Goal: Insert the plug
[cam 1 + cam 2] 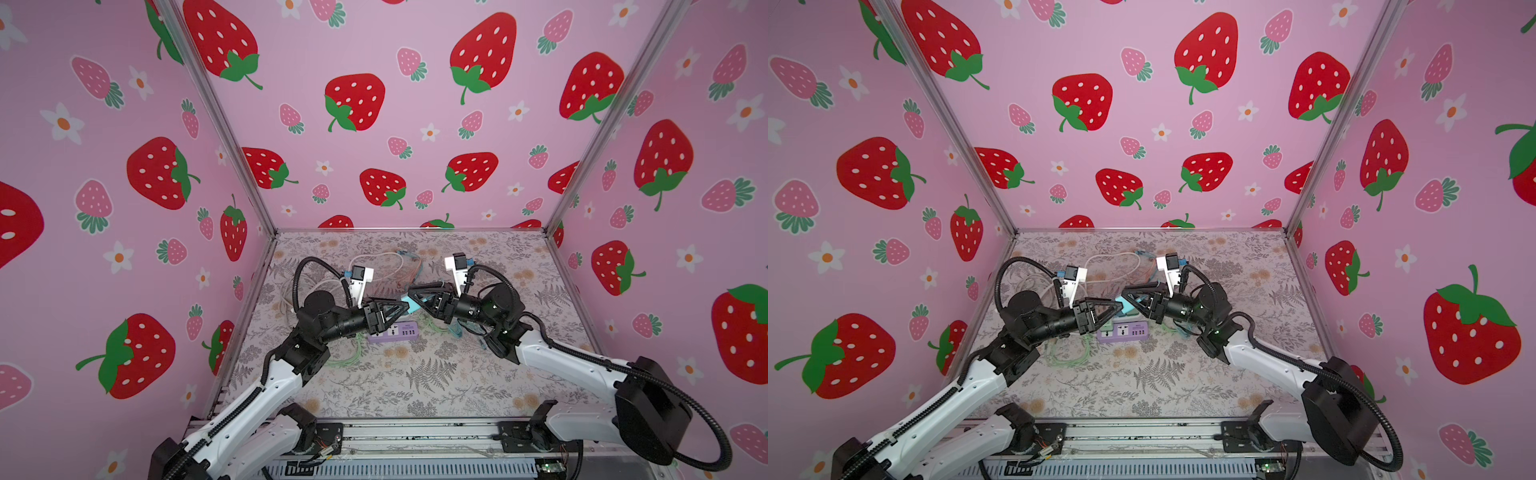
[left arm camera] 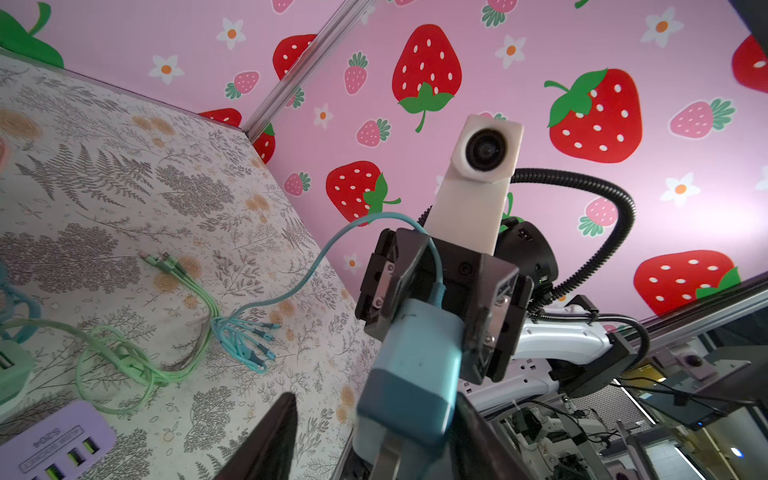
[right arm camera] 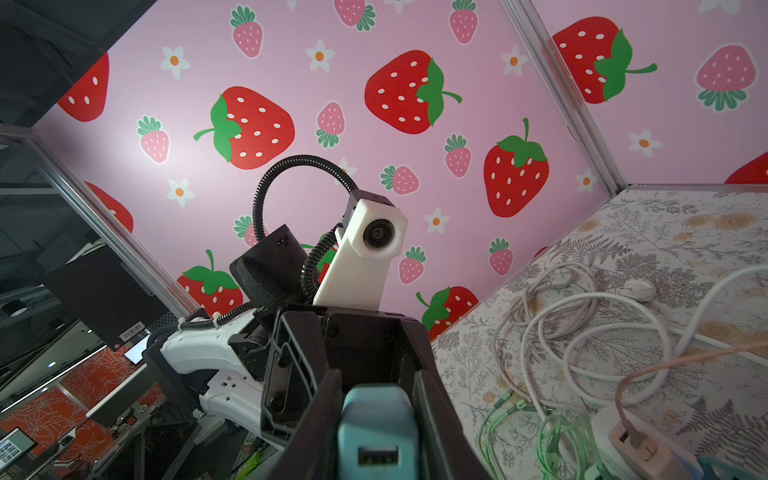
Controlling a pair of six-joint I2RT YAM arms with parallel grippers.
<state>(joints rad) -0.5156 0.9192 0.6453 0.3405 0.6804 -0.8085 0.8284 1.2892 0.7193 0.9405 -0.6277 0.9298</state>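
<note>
Right gripper (image 3: 378, 399) clamped tight on the blue plug (image 2: 415, 365) — held aloft over the purple power strip (image 1: 395, 332). Left gripper (image 2: 374, 444) stood parted, its fingers (image 2: 274, 436) straddling the plug's pronged end — one clear of it.

Pink strawberry-print walls (image 1: 415, 124) all round, evenly lit, silver frame posts (image 1: 227, 137) in the back corners, fern-patterned table (image 1: 415, 395) below, grey metal rail (image 1: 415, 434) along its front edge
</note>
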